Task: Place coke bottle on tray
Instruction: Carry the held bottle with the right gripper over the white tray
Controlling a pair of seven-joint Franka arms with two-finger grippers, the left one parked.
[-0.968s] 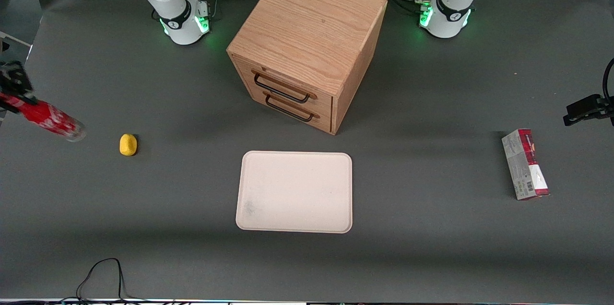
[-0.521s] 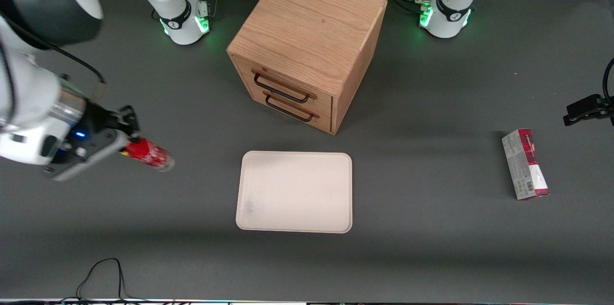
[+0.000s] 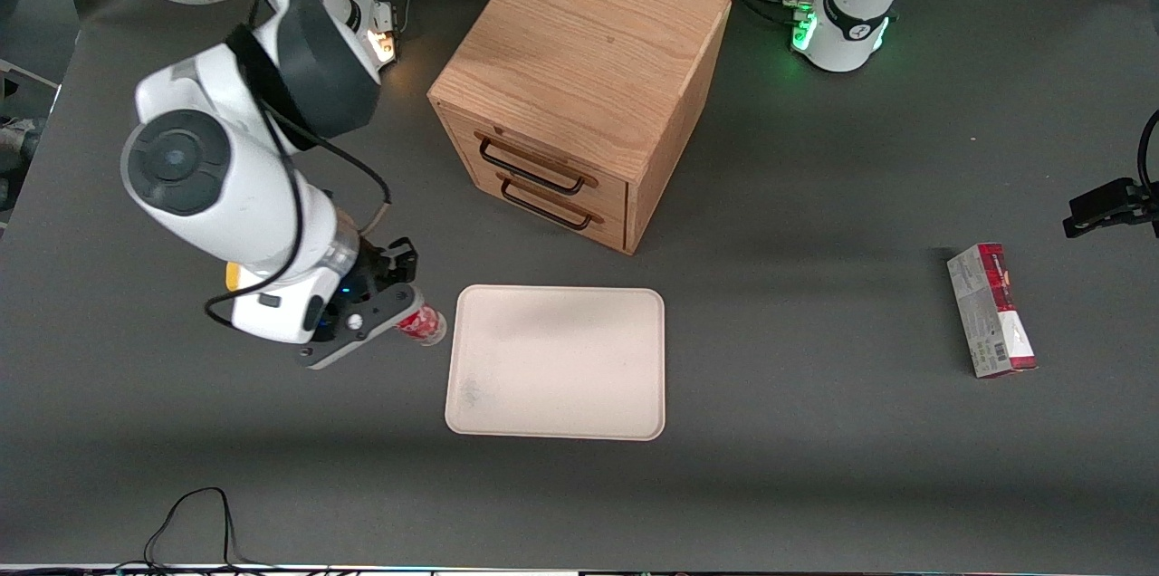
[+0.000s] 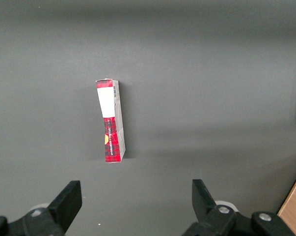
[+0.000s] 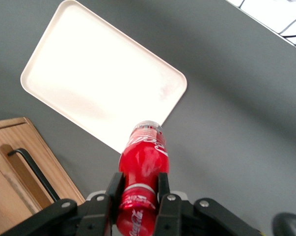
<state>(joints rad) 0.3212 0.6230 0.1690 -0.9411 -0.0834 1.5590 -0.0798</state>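
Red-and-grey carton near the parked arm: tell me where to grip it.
Take the carton across its narrow width, at mid-length, coming straight down from above: it lies flat and long with bare table along both long sides. The end effector is busy now, shut on the coke bottle just short of the tray.

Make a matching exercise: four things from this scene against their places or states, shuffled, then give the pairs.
Things:
1. coke bottle
2. tray
3. carton
4. cabinet

Places or states:
A. lying flat toward the parked arm's end of the table
B. bare, nearer the camera than the cabinet
C. both drawers shut
D. held in the gripper beside the tray's edge

Pairs: 1-D, 2-B, 3-A, 4-C
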